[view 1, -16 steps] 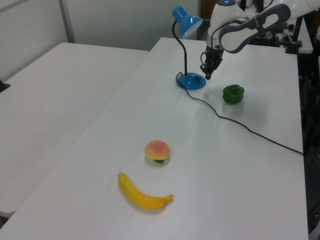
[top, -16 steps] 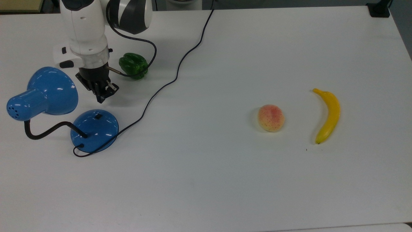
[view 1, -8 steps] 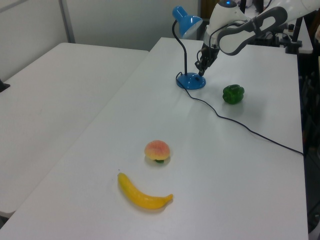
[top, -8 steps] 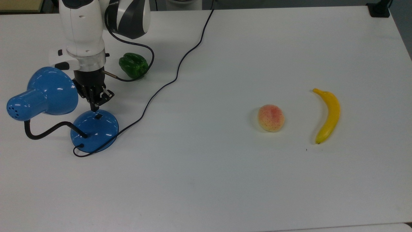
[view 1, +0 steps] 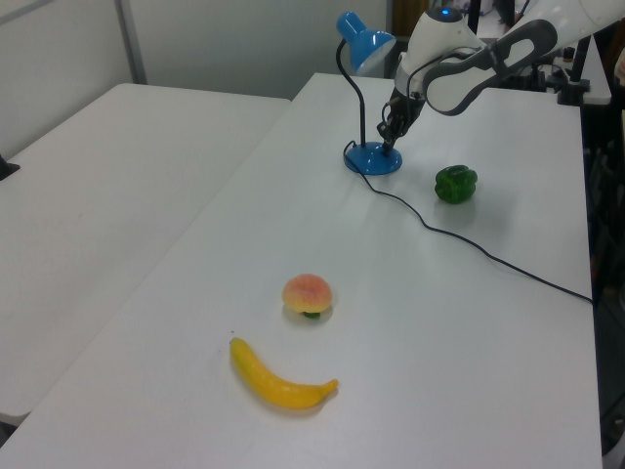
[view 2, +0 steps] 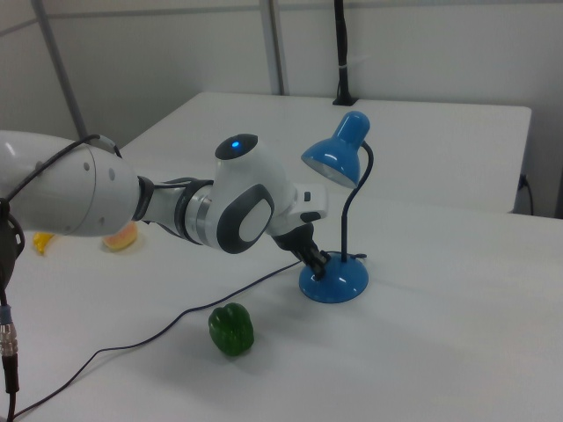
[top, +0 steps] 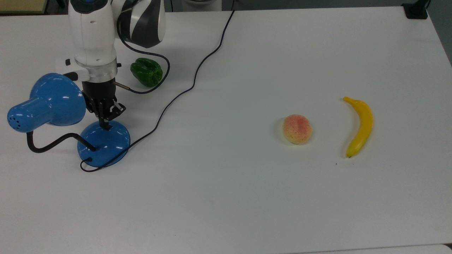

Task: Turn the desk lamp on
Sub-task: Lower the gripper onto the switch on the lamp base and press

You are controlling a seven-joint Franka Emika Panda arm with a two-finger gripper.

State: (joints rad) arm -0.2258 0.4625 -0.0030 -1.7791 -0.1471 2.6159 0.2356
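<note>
1. Step in hand, as I judge it: the press on the switch. In the top view the gripper (top: 105, 124) stands tip-down on the rim of the lamp's base nearest the arm, at about 12 o'clock on the round dome, where a switch would sit under the tip. Its fingers look clenched together into a single point, grasping nothing. The right view shows that tip (view 2: 318, 263) touching the top of the dome.

2. The desk lamp (top: 103, 143) stands near 9 o'clock on the white table (top: 247, 197) in the top view. Its blue shade leans off toward 10 o'clock from the base, and the black neck curves out around 9 o'clock. In the right view the inside of the shade looks unlit, so I take the lamp to be off.

3. What the next move calls for: a short, straight push down on the switch, with little sideways load so the light base does not slide, then a lift clear.

4. Count, nearest the gripper outward:
   - one lamp, with one black cord (top: 197, 67) running off toward 1 o'clock;
   - one green pepper (top: 146, 72), close to the arm at about 1 o'clock from the base;
   - one peach (top: 297, 129), well apart at 3 o'clock;
   - one banana (top: 360, 126), farther out beyond it at 3 o'clock.
</note>
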